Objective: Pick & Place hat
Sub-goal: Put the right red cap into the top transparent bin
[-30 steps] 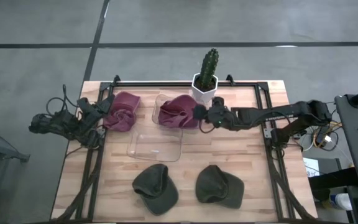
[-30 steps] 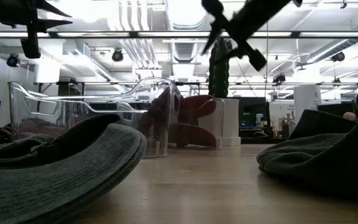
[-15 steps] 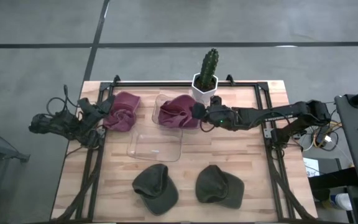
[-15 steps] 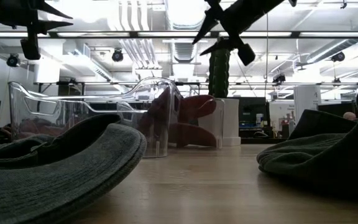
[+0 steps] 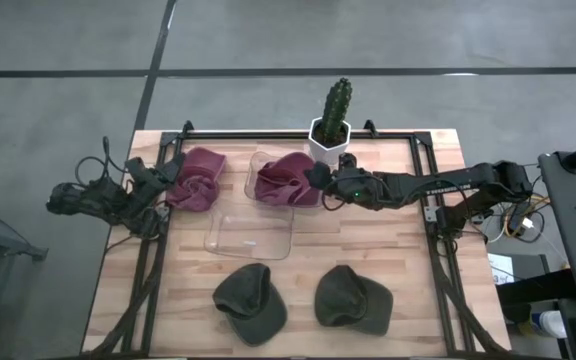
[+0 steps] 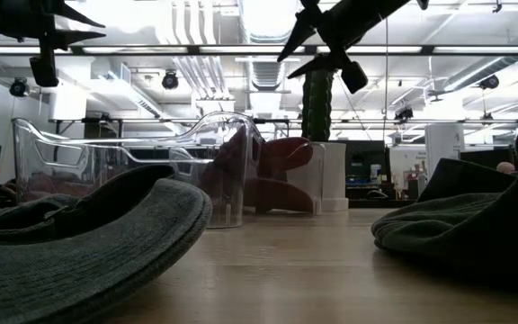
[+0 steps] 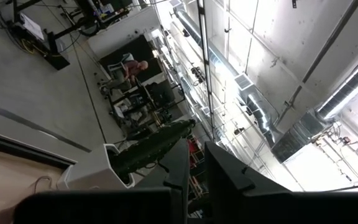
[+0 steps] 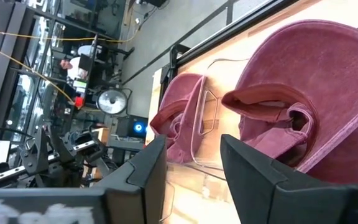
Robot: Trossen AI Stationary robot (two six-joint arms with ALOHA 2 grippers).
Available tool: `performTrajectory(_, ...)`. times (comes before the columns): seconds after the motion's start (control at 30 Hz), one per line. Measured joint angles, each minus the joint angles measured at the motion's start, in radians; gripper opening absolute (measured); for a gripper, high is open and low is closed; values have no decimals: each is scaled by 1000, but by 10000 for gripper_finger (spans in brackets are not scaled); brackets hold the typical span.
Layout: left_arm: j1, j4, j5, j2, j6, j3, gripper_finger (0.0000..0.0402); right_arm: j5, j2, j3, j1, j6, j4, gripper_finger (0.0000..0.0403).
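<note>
From above, the right gripper (image 5: pixel 315 180) reaches level across the table, fingers parted and empty, at the maroon hat (image 5: pixel 286 180) in the clear bin (image 5: pixel 251 238). Low down, it hangs overhead. Its wrist camera faces that hat. The left gripper (image 5: pixel 164 172) waits folded, fingers nearly together.

Even overhead light is falling softly on the wooden table (image 5: pixel 388 255), casting faint shadows. In the low view, ceiling lights (image 6: pixel 268 18) are glaring at twelve o'clock, and the near olive hat (image 6: pixel 79 247) is blurring.
</note>
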Motion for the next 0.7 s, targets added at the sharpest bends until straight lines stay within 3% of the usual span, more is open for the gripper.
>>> performTrajectory(0.7, 0, 0, 0, 0, 0, 0, 44, 0, 0, 0, 0, 0, -1, 144)
